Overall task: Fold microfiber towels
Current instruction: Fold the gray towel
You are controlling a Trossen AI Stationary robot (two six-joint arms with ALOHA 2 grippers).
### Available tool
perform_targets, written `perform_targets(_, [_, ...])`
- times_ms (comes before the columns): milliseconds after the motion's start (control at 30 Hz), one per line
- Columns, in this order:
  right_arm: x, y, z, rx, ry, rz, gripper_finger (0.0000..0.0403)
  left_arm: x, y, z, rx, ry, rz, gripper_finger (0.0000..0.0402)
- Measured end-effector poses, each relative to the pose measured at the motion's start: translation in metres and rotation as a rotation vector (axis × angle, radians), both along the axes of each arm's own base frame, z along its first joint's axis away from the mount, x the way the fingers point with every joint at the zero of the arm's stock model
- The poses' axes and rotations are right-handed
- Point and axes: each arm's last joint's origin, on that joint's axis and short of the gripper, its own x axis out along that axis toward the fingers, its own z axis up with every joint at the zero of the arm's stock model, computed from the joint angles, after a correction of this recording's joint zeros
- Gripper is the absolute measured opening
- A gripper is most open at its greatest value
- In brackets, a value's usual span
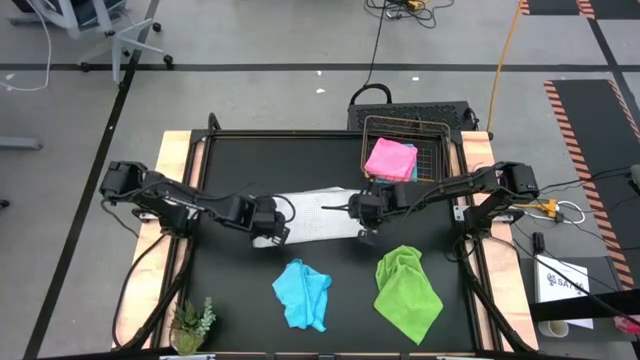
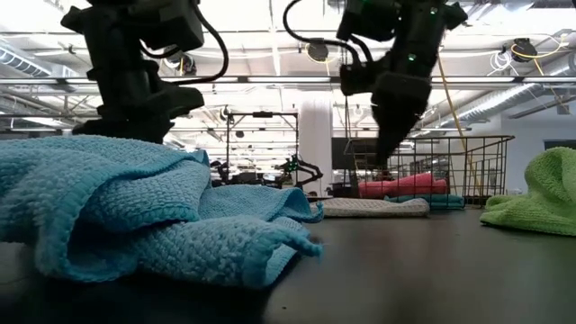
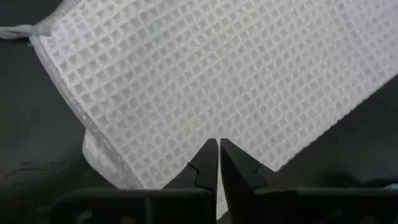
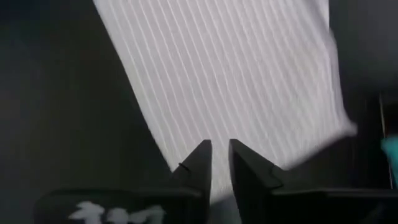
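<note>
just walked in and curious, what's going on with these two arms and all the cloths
Two robot arms are folding small towels on a black table. Both are working on the white towel lying flat mid-table: the left claw is shut at its left end, and the right claw sits at its right end, fingers slightly apart. A blue towel and a green towel lie crumpled nearer the front, not yet folded. A pink towel already sits in the wire basket at the back.
</note>
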Motion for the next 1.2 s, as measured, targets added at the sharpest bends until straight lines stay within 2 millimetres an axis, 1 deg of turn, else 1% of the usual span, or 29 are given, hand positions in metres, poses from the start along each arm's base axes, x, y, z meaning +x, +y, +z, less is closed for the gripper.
perform_targets(167, [-0.010, 0.003, -0.003, 0.016, 0.091, -0.073, 0.0089, 0.002, 0.007, 0.000, 0.008, -0.011, 0.009, 0.0025])
perform_targets(267, [-0.014, 0.007, -0.003, 0.060, 0.130, -0.125, 0.0113, 0.005, 0.012, 0.001, 0.020, -0.036, 0.011, 0.0031])
perform_targets(433, [-0.020, 0.013, -0.009, 0.102, 0.154, -0.223, 0.0143, 0.011, 0.020, 0.004, 0.050, -0.094, -0.002, 0.0041])
perform_targets(667, [-0.037, 0.018, -0.032, 0.130, 0.215, -0.393, 0.0153, 0.015, 0.029, 0.005, 0.076, -0.124, -0.032, 0.0042])
perform_targets(733, [-0.040, 0.018, -0.037, 0.152, 0.212, -0.437, 0.0153, 0.015, 0.031, 0.006, 0.082, -0.123, -0.040, 0.0042])
perform_targets(833, [-0.038, 0.018, -0.042, 0.176, 0.168, -0.488, 0.0153, 0.015, 0.033, 0.006, 0.084, -0.120, -0.050, 0.0042])
perform_targets(1000, [-0.033, 0.019, -0.035, 0.235, 0.084, -0.491, 0.0153, 0.015, 0.035, 0.006, 0.085, -0.118, -0.053, 0.0042])
perform_targets(1200, [-0.040, 0.017, -0.007, 0.243, -0.042, -0.486, 0.0153, 0.015, 0.034, 0.006, 0.084, -0.119, -0.054, 0.0042])
